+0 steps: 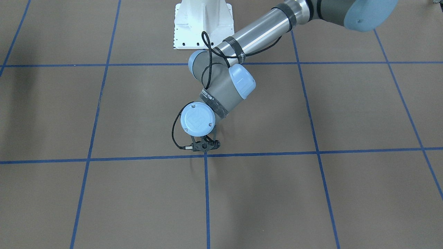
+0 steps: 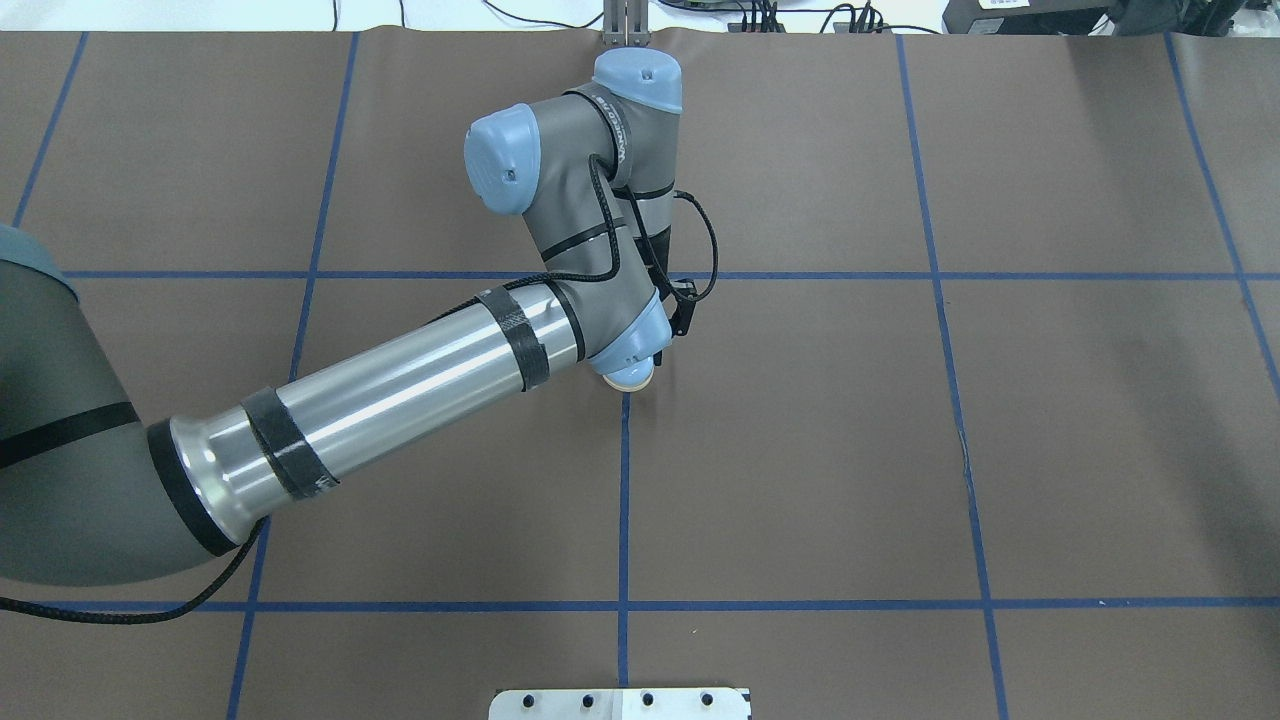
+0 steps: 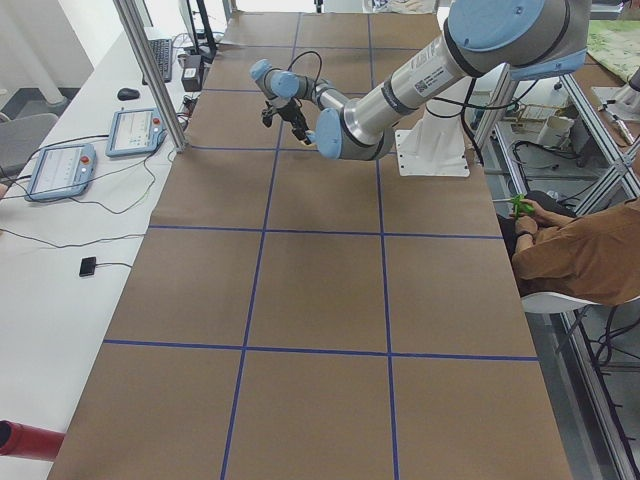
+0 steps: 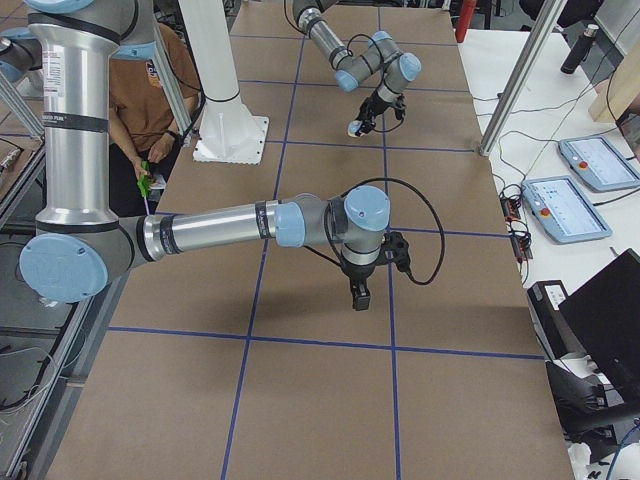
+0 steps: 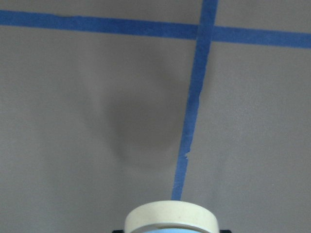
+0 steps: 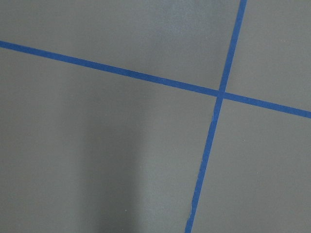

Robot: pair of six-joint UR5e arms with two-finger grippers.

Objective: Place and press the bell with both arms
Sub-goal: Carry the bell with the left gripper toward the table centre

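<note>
Left wrist-mounted shows the bell (image 5: 170, 216) clasped base-down by the left gripper (image 4: 356, 125) over the mid-worktop (image 2: 900, 450). The right gripper (image 4: 358, 296), empty but whether open or closed I cannot tell, hangs well apart toward the right edge.

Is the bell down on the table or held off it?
Held off it, apparently. The bell sits at the left gripper's tip; in the left wrist view a shadow lies on the table apart from its cream base.

Bell (image 5: 170, 217) (its dome) off the lower edge
</note>
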